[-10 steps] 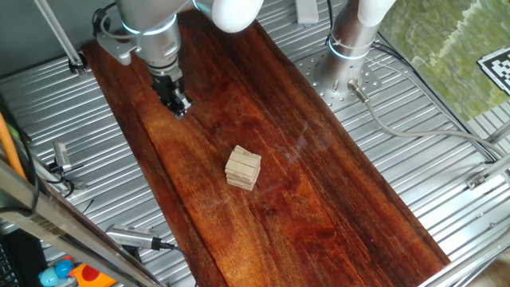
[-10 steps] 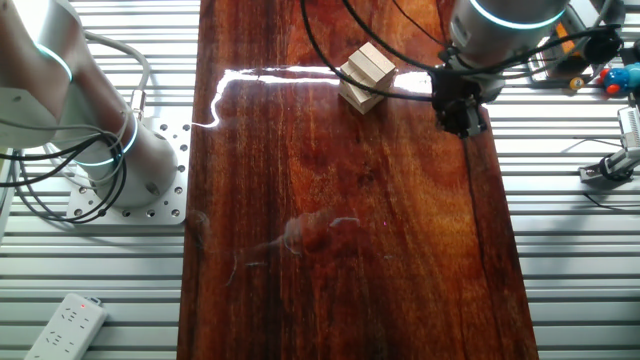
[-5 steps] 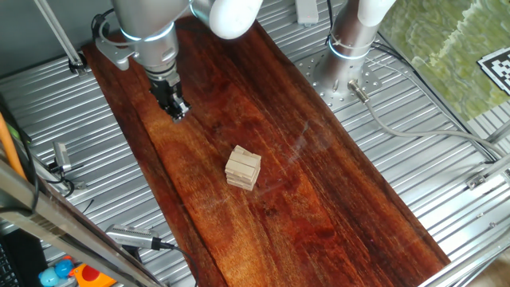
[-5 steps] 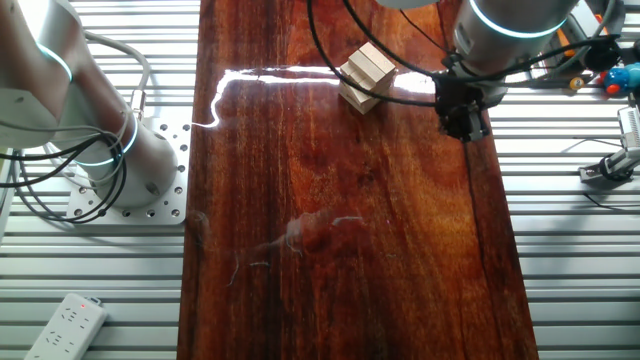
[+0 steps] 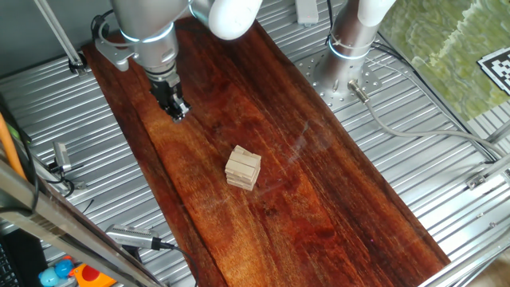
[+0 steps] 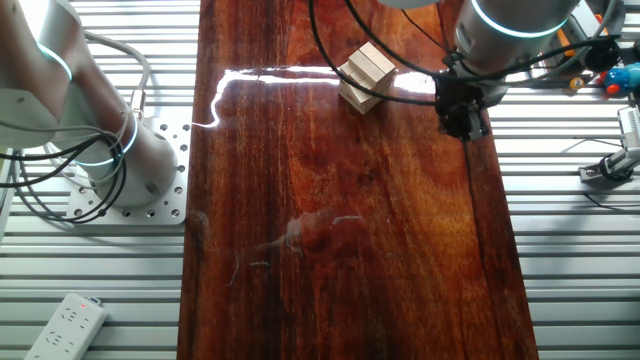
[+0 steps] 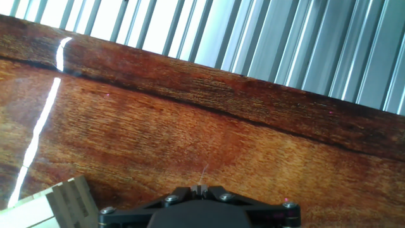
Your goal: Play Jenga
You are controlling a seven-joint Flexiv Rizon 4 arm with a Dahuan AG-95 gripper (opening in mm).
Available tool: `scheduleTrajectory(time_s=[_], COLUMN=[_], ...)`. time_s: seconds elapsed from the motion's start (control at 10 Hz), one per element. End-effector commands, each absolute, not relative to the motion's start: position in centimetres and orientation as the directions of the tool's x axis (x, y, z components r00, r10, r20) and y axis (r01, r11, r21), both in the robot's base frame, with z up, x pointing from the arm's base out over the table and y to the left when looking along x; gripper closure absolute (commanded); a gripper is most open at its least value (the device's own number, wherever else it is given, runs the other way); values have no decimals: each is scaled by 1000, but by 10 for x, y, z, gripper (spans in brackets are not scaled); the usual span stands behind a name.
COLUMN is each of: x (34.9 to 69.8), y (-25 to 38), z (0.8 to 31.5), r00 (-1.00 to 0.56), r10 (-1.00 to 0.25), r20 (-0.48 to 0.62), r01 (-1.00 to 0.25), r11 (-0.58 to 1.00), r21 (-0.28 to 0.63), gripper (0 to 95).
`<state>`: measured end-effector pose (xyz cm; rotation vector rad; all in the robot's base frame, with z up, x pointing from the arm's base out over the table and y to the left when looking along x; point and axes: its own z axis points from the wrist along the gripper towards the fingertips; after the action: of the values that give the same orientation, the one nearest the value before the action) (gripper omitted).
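The Jenga stack is a small pile of pale wooden blocks in crossed layers, standing near the middle of the dark wood board. It also shows in the other fixed view and at the bottom left of the hand view. My gripper hangs over the board's far left part, well apart from the stack, with nothing in it. Its fingertips meet in the hand view, so it is shut. It shows near the board's right edge in the other fixed view.
A second arm's base stands beside the board on the ribbed metal table. Cables run from it. A white power strip lies at one corner. Tools and coloured parts lie off the board's edge.
The gripper has shifted slightly toward the board's edge and away from the stack over the last second. The stack has not moved.
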<state>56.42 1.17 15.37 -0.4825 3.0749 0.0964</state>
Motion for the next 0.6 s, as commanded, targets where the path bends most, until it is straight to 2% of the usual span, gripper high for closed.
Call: scheduleTrajectory(time_s=[0.1, 0.6], x=[564, 564], y=[15, 17], z=[152, 151], r00=[-954, -958], r10=[-297, -285], r20=[-42, -42], r01=[-299, -287], r11=[953, 956], r21=[57, 54], gripper=[760, 760])
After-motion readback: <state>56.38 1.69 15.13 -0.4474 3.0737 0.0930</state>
